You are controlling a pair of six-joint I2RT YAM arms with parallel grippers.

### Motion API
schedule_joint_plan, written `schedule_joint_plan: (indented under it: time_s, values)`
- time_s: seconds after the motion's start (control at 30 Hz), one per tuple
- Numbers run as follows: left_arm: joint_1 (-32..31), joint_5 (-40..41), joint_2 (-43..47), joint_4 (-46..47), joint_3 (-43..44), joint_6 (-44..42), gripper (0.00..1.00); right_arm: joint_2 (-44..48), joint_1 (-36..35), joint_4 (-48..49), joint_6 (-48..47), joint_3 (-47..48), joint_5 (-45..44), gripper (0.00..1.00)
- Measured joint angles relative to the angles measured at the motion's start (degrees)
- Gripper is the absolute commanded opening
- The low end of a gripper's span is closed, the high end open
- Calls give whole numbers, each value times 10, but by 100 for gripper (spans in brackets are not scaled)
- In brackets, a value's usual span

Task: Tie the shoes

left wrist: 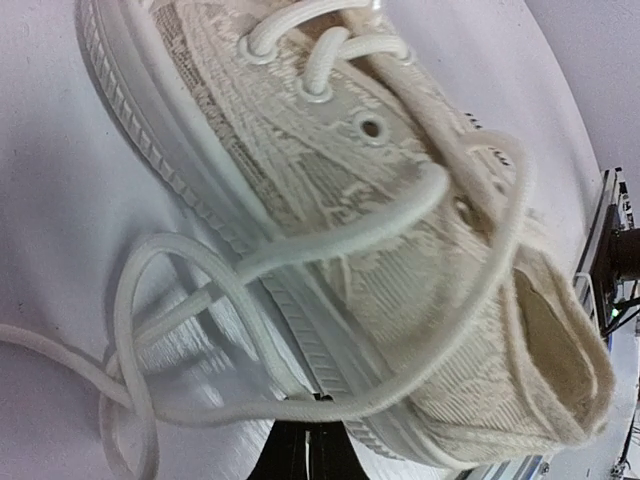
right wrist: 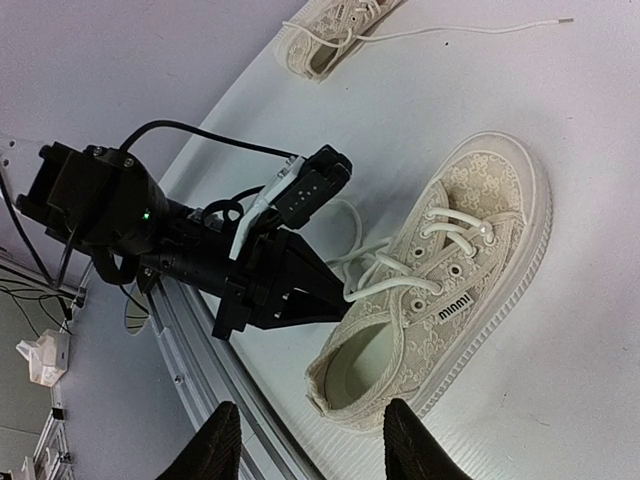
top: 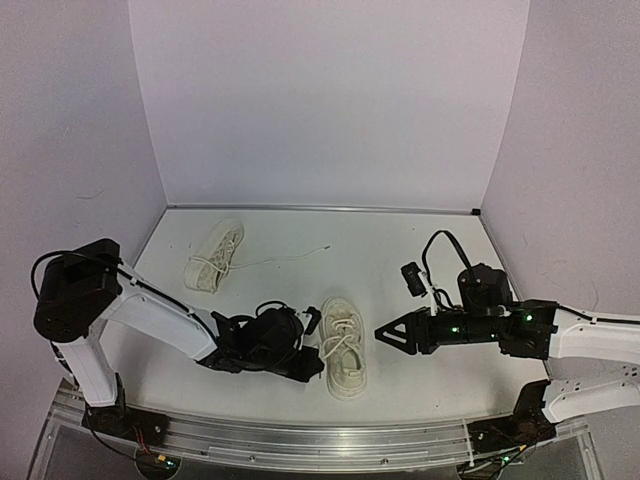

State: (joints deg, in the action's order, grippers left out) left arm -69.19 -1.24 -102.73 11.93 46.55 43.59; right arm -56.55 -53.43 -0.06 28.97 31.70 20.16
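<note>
The near shoe [top: 342, 350] is a cream canvas sneaker lying in the front middle of the table, toe pointing away and its laces loose. It fills the left wrist view [left wrist: 400, 250] and shows in the right wrist view [right wrist: 460, 260]. My left gripper [top: 312, 358] is against its left side, jaws shut on a loop of its white lace [left wrist: 330, 405]; it also shows in the right wrist view [right wrist: 343, 300]. My right gripper [top: 382, 334] is open and empty just right of this shoe, fingers [right wrist: 220, 445] wide apart. The second shoe [top: 213, 255] lies at the far left, untied.
The far shoe's long lace [top: 290, 258] trails right across the table; it also shows in the right wrist view [right wrist: 480, 30]. An aluminium rail [top: 300, 435] runs along the near edge. White walls enclose the table on the other sides.
</note>
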Motion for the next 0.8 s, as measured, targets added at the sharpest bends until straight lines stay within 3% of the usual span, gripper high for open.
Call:
schedule_joint_plan:
  time_s: [0.37,0.8]
  values:
    - [-84,29,103,-61,15,4,0,-3,0,1,0,0,10,47]
    - [-87,54,108,-91,113,-2,0,6,-12,81,45,-49,64,50]
